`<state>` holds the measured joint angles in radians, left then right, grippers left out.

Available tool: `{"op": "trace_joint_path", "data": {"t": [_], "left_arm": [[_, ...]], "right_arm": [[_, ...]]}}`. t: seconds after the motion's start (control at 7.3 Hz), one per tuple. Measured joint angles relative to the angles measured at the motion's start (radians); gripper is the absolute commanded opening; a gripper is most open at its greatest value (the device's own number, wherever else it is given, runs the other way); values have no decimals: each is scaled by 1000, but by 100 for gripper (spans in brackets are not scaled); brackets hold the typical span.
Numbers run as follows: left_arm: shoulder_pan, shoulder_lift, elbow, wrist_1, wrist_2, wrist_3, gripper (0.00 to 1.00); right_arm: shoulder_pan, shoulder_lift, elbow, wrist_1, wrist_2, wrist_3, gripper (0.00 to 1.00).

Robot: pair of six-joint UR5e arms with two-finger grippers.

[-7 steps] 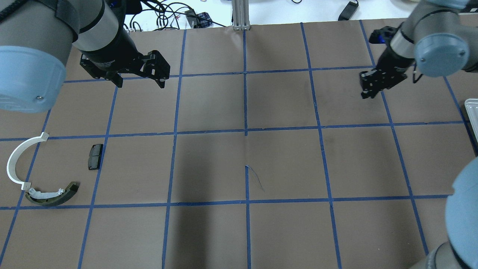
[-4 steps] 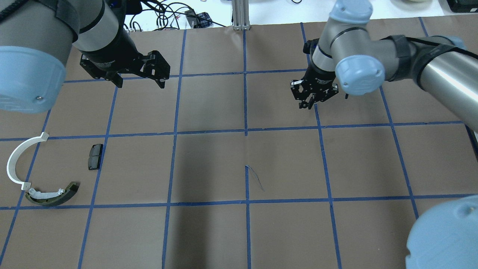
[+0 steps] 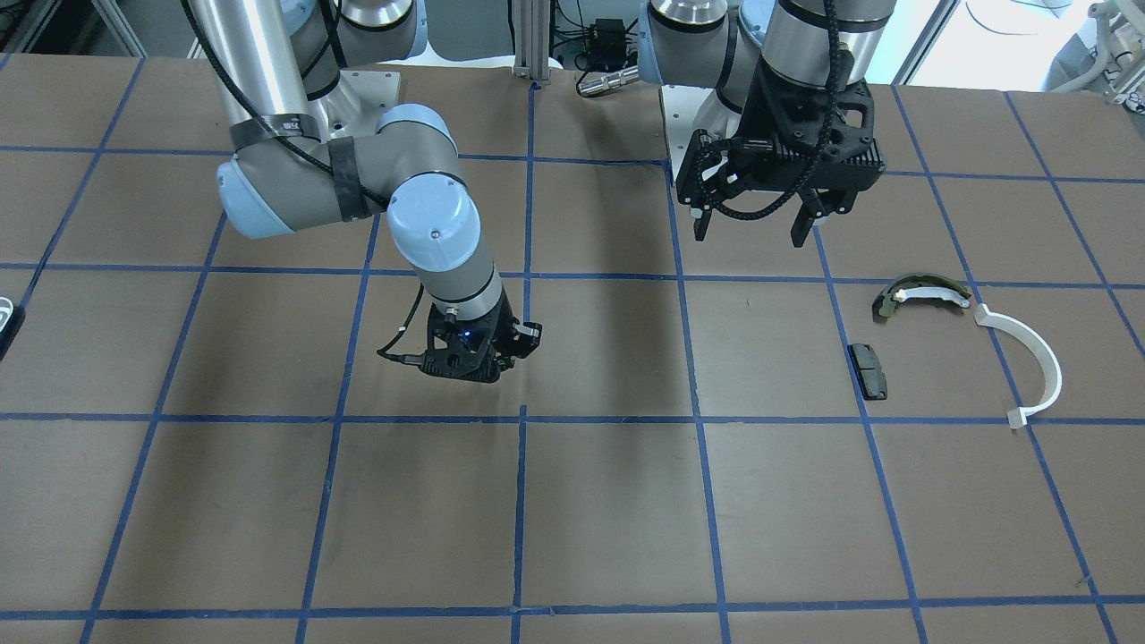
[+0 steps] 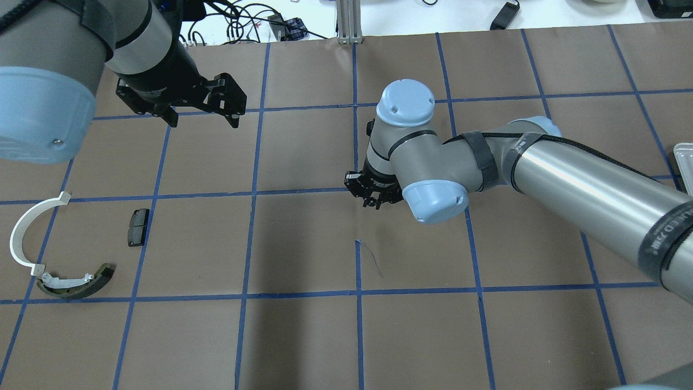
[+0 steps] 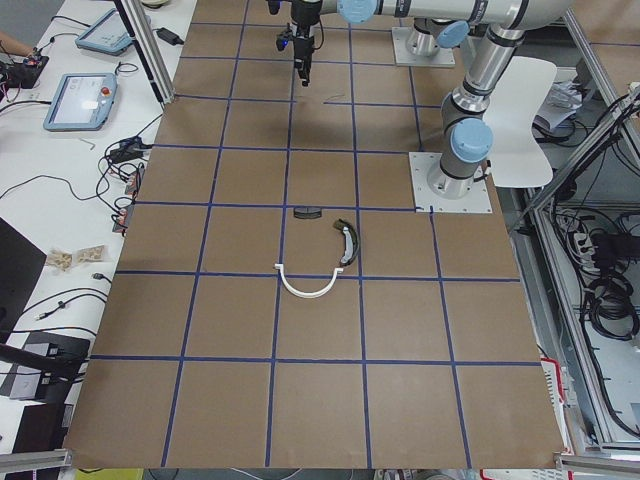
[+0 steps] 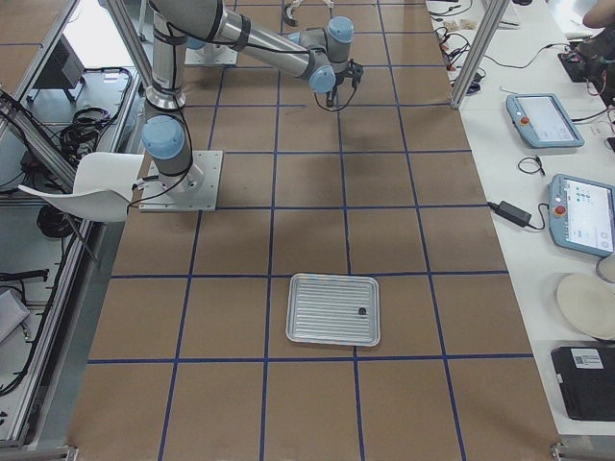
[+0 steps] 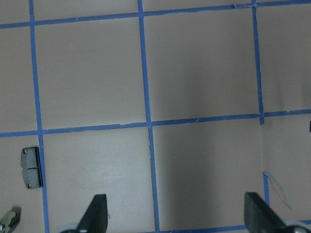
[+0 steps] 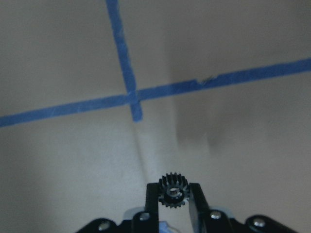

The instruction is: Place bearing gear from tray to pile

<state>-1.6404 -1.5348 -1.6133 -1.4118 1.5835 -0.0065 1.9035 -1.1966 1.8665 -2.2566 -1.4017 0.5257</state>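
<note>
My right gripper [image 8: 173,195] is shut on a small black toothed bearing gear [image 8: 173,190], held between its fingertips above the brown table. In the overhead view the right gripper [image 4: 374,202] hangs near the table's middle, by a blue tape crossing. The pile lies at the table's left: a white half-ring arc [image 4: 14,238], an olive brake shoe [image 4: 81,288] and a black pad [image 4: 138,227]. My left gripper [image 4: 203,119] is open and empty, high over the far left squares. The left wrist view shows the pad [image 7: 31,167] below.
The ribbed metal tray [image 6: 332,309] lies far to the right with one small dark part [image 6: 361,311] in it; its edge shows in the overhead view [image 4: 683,162]. Blue tape lines [image 4: 356,189] grid the table. Cables and tablets lie beyond the far edge.
My right arm has swept left from the table's right side to near its middle, with its gripper shut. The left arm and the pile have not moved.
</note>
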Motion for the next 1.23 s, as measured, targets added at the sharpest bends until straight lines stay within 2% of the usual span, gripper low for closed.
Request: {"op": "trace_joint_path", "data": {"t": [0.14, 0.27, 0.41, 0.55, 0.96, 1.23], "left_arm": [[2, 0, 0, -1, 0, 0, 100], [5, -3, 1, -1, 1, 0, 100], [8, -11, 2, 2, 1, 0, 100], [10, -19, -2, 5, 2, -1, 100], [14, -88, -94, 33, -3, -10, 100], [9, -150, -197, 150, -10, -15, 100]], "right_arm": [[41, 2, 13, -21, 12, 47, 0], [75, 8, 21, -36, 17, 72, 12], [96, 20, 23, -48, 18, 85, 71], [107, 32, 24, -64, 18, 92, 100], [93, 29, 15, -86, 0, 83, 100], [-14, -35, 14, -56, -50, 24, 100]]}}
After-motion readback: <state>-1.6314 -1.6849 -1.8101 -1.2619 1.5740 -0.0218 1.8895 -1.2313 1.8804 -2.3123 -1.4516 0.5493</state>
